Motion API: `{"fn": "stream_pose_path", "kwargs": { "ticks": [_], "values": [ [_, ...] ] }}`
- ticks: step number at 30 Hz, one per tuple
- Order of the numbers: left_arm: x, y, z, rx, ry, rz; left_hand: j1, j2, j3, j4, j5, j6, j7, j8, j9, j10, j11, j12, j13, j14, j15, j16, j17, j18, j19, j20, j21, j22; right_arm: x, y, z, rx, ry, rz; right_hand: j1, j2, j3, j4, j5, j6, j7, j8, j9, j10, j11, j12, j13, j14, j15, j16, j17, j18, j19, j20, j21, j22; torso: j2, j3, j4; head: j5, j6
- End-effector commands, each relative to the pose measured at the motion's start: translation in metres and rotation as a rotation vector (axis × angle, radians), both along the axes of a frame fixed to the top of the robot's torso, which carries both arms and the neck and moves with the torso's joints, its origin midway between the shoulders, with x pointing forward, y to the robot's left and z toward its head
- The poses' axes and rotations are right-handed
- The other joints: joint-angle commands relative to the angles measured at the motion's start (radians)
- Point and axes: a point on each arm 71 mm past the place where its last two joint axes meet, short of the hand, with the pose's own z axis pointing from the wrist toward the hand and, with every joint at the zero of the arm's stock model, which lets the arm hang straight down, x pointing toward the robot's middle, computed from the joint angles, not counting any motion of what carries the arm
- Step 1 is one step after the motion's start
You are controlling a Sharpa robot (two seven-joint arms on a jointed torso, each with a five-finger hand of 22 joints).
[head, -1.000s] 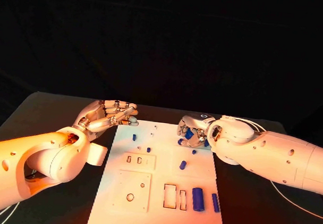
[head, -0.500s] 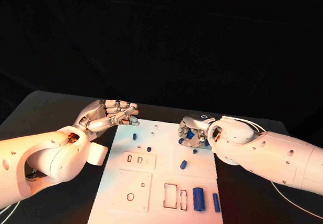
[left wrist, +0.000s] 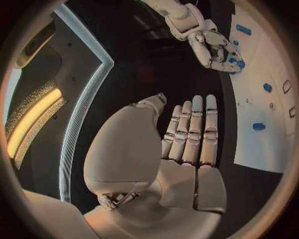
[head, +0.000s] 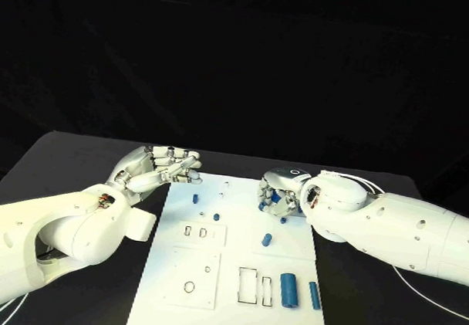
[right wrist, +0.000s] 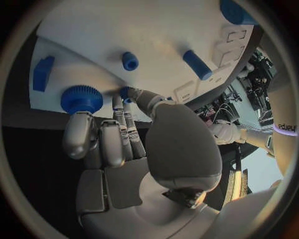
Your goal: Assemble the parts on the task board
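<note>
The task board (head: 234,286) lies flat in the middle of the black worktop (head: 78,163), so both of your hands can reach it from the sides. The small blue parts sit on it. A blue cylinder (head: 287,289) and a blue bar (head: 313,294) lie near you, next to the long slots, most likely waiting for their turn. A short blue peg (head: 266,239) lies in the middle, and a small blue peg (head: 195,199) sits near the far left side. Your right hand (head: 279,195) is over the far right corner of the board. Its fingers (right wrist: 106,139) are bent down close to a round blue gear (right wrist: 81,98) and a tiny blue piece between the tips, but you cannot tell from here if they are really pinching it or just touching. It looks like you are trying to pick up or press that piece there. Your left hand (head: 158,168) waits just off the far left edge of the board, holding nothing, with its fingers (left wrist: 194,132) straight and side by side, out of the way.
</note>
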Motion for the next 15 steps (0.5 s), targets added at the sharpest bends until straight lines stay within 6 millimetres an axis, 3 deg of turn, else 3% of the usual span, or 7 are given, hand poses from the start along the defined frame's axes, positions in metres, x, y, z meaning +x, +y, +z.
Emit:
{"fn": "stream_pose_path", "kwargs": {
  "ticks": [1,10,15],
  "values": [
    [-0.0002,-0.0014,0.0014,-0.005,-0.006,-0.022,-0.002,-0.010,0.005,-0.002,-0.004,-0.005,0.015,-0.001,0.001,-0.008,0.001,-0.006,-0.001,-0.005,-0.002,0.005,0.001,0.012,-0.003,0.005,0.003,-0.001,-0.0016,0.0023,-0.0011,-0.009,0.004,0.012,0.003,0.005,0.008,0.002,0.002,0.008,0.001,0.007,0.002,0.008,-0.002,0.006,0.002,0.042,-0.009,0.004,0.002,-0.012,0.003,-0.001,0.004,0.001,0.002,-0.0006,0.0002,0.000,0.000],
    [0.0002,-0.0012,0.0012,-0.005,-0.004,-0.023,-0.003,-0.010,0.006,-0.002,-0.004,-0.006,0.015,-0.001,0.001,-0.008,0.001,-0.006,-0.001,-0.006,-0.002,0.005,0.001,0.012,-0.004,0.005,0.003,-0.001,-0.0006,0.0020,-0.0005,-0.006,-0.006,-0.005,-0.001,0.011,0.013,0.007,0.001,0.010,-0.001,0.009,0.006,0.012,-0.004,0.006,0.003,0.041,-0.010,0.007,0.002,-0.012,0.002,-0.002,0.006,0.004,0.005,-0.0009,0.0002,-0.001,0.003],
    [0.0003,-0.0012,0.0012,-0.005,-0.004,-0.023,-0.003,-0.010,0.006,-0.002,-0.004,-0.006,0.015,-0.001,0.001,-0.008,0.001,-0.006,-0.001,-0.006,-0.002,0.005,0.001,0.012,-0.004,0.005,0.003,-0.001,-0.0007,0.0028,0.0020,0.016,-0.031,-0.013,0.009,0.030,0.036,0.005,0.003,0.017,-0.007,0.018,0.019,0.022,-0.009,0.007,0.006,0.041,-0.015,0.011,0.003,-0.012,0.001,-0.006,0.010,0.011,0.005,-0.0010,0.0002,0.000,0.004]
  ]
}}
